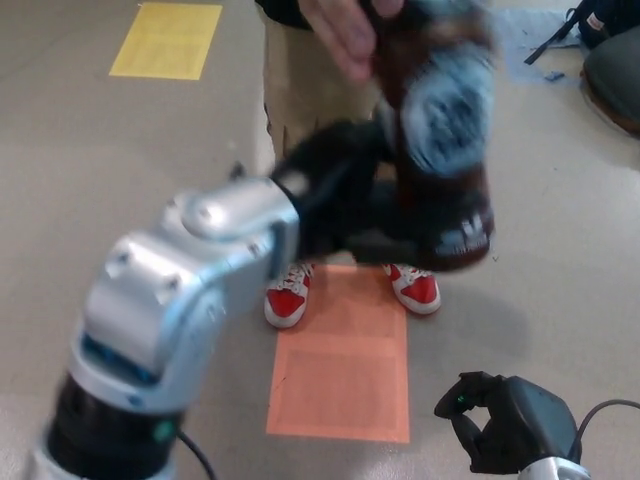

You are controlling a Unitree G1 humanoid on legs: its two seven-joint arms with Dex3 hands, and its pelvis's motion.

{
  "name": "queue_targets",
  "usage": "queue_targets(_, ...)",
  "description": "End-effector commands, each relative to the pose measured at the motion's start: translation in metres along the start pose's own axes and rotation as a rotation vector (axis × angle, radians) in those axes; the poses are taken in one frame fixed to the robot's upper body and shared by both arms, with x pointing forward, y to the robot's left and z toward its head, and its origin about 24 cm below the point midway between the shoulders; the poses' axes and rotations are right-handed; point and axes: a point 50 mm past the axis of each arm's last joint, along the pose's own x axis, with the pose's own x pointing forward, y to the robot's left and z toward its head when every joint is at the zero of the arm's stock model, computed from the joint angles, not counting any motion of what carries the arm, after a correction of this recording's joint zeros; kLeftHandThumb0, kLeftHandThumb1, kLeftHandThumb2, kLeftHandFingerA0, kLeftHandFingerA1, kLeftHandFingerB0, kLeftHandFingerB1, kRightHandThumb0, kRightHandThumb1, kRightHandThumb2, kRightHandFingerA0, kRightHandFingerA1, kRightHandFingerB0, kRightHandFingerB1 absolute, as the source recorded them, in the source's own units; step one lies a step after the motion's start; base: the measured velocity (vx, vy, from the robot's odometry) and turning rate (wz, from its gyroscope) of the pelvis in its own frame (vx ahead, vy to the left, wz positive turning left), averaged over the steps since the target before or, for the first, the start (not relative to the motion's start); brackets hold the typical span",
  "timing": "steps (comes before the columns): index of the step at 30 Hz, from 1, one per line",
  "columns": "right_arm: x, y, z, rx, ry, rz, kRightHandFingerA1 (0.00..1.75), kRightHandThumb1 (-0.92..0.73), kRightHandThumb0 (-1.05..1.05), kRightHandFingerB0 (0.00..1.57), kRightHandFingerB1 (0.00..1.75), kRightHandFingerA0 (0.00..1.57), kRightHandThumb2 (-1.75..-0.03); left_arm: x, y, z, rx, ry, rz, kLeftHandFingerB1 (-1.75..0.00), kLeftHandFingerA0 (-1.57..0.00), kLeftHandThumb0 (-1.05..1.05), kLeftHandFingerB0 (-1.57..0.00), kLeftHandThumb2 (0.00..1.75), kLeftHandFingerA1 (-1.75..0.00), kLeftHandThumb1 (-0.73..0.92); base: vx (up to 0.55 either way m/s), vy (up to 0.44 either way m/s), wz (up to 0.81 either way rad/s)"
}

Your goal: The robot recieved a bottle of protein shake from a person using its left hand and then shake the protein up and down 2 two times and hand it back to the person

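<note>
The Core Power bottle [440, 140] stands near upright (blurred), the left hand [350, 205] clamped on its lower body; a person's hand [345, 30] sits at its top; right hand [510, 435] hangs low, fingers curled on nothing.

Robot arm and person's clothing
Silver-grey arm shell [190, 280], black left hand [345, 205]; person wears khaki trousers [290, 90], red-white sneakers [287, 298].

Glossy plastic bottle [440, 150] (blurred), smooth silver metal-look forearm [190, 290].
</note>
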Motion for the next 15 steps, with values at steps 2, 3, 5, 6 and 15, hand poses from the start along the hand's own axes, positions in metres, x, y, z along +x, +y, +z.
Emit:
queue_targets(2,0.002,-0.008,-0.005,0.006,0.005,-0.005,0.96,-0.61,-0.49,0.90,0.71,0.91,-1.04,-0.004,0.012,-0.002,-0.002,-0.178,0.274,-0.65,-1.08,-0.21,-0.72,0.67,-0.66,0.89,0.00,0.000,0.00)
queue_targets(3,0.003,-0.009,-0.005,0.009,0.005,-0.007,0.96,-0.61,-0.49,0.90,0.71,0.91,-1.04,-0.003,0.013,-0.002,0.001,-0.186,0.276,-0.65,-1.08,-0.21,-0.72,0.67,-0.66,0.89,0.00,0.000,0.00)
queue_targets(5,0.004,-0.009,-0.004,0.012,0.003,-0.007,0.96,-0.61,-0.50,0.90,0.72,0.93,-1.04,-0.003,0.020,-0.004,0.015,-0.205,0.286,-0.90,-1.09,-0.20,-0.68,0.67,-0.62,0.88,0.00,0.000,0.00)
queue_targets(6,0.004,-0.009,-0.004,0.013,0.005,-0.006,0.96,-0.61,-0.50,0.90,0.72,0.93,-1.04,-0.003,0.022,-0.005,0.017,-0.208,0.292,-0.90,-1.09,-0.20,-0.68,0.67,-0.62,0.88,0.00,0.000,0.00)
queue_targets(15,0.004,-0.007,-0.003,0.030,0.019,-0.015,0.99,-0.53,-0.44,0.92,0.71,0.91,-1.03,-0.008,0.066,-0.052,0.171,-0.146,0.482,-0.98,-1.08,-0.19,-0.66,0.66,-0.60,0.86,0.00,0.000,0.00)
